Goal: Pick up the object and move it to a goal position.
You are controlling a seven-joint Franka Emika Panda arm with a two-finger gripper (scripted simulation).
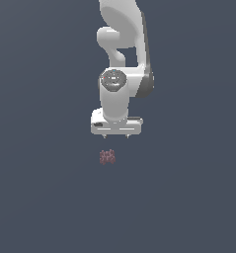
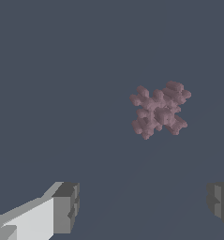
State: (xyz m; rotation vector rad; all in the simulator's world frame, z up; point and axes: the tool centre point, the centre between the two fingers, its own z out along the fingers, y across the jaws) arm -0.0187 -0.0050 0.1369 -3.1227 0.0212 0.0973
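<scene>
The object [image 1: 107, 157] is a tiny reddish-maroon bumpy clump lying on the dark grey floor, just below the gripper in the exterior view. In the wrist view the object [image 2: 159, 110] shows as a lumpy pinkish-maroon cluster, apart from both fingers. My gripper [image 1: 116, 135] hangs from the white arm, pointing down, a little above the floor and slightly toward the exterior view's right of the object. The jaws stand wide apart and hold nothing. One grey fingertip [image 2: 66, 207] and the other [image 2: 220, 202] show at the wrist picture's edge.
The flat dark grey floor [image 1: 40, 197] fills both views. The white arm [image 1: 122, 59] rises from behind the gripper to the top of the exterior view.
</scene>
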